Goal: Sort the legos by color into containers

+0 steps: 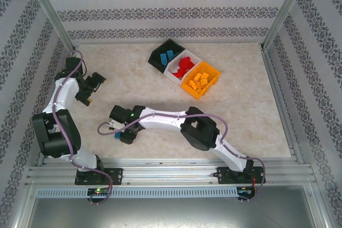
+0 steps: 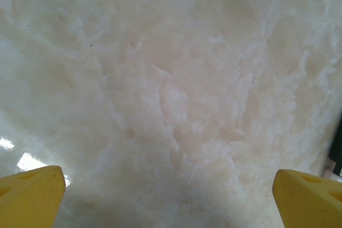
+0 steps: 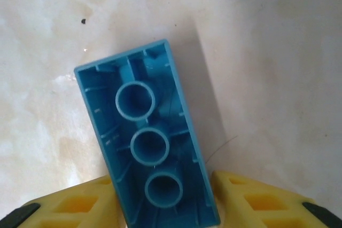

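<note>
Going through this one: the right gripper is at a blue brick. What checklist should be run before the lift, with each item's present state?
1. Blue brick between the right gripper fingers: ok, one yellow finger against each long side.
2. Grip firm enough to lift: cannot tell.
3. Brick orientation: ok, hollow underside up, lying on the table.
4. Black bin holds blue bricks and has room: ok.
5. Red bricks in the white bin, orange bricks in the orange bin: ok.
6. Left gripper out of the way: ok, open over bare table, apart from the right arm.
</note>
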{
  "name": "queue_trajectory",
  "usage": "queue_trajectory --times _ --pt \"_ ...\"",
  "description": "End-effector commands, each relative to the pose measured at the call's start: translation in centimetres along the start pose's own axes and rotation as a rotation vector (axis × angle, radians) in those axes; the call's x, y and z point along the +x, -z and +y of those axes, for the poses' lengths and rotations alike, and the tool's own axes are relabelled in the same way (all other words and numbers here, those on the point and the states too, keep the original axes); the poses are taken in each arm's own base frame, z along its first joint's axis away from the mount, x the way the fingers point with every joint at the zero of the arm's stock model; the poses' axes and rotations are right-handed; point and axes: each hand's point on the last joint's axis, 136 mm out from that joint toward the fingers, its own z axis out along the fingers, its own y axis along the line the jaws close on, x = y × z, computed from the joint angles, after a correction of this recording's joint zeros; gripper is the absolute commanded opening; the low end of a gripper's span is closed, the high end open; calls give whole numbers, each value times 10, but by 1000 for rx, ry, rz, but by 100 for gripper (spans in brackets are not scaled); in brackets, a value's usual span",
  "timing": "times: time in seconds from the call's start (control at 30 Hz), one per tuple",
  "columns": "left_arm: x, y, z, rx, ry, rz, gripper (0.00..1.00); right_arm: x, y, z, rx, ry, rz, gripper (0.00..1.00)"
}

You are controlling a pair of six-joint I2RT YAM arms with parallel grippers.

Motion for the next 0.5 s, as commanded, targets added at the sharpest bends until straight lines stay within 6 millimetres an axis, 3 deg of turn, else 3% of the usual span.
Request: queue_trajectory --times 0.0,0.23,0.47 --pt "-4 3 -9 11 -31 -2 100 -1 21 -11 -8 -20 -57 45" --pt "-8 4 -14 25 -38 -7 100 -6 71 -55 -13 -191 -194 41" --pt "-8 4 -20 59 -45 -12 100 7 116 -114 -8 -378 -287 41"
